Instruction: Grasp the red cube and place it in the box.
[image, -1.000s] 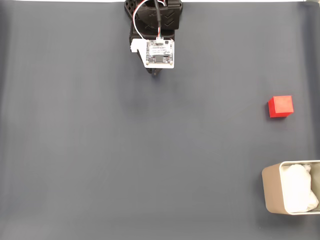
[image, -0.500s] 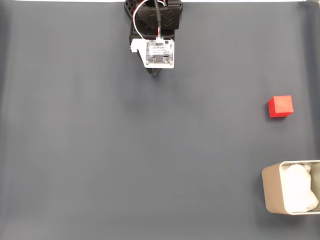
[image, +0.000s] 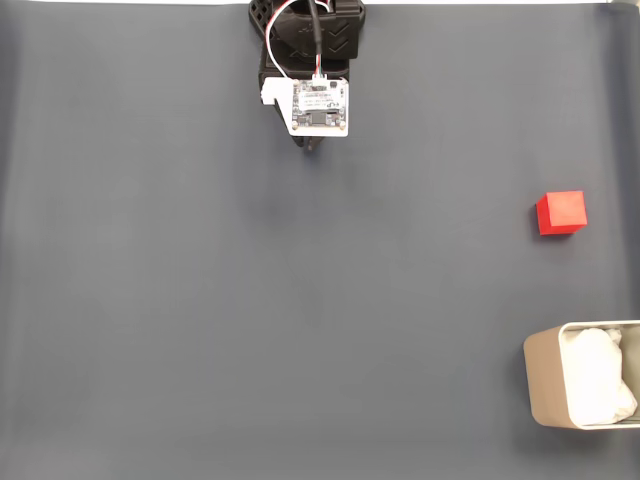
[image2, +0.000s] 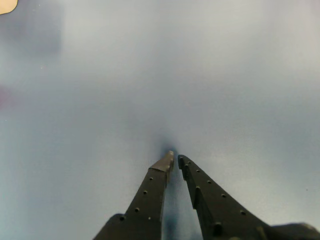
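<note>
Fixed view, left to right: arm (image: 312, 70) at the top edge of the grey mat (image: 200, 300), middle. Cube (image: 560, 213) near the right edge. Box (image: 545, 390) in the bottom-right corner, white padding inside. Wrist view: gripper (image2: 174, 160) tips nearly touching, nothing between; background blurred, probably mat.

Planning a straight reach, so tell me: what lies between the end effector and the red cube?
Nothing: in the fixed view, bare grey mat runs from the end effector to the red cube.
</note>
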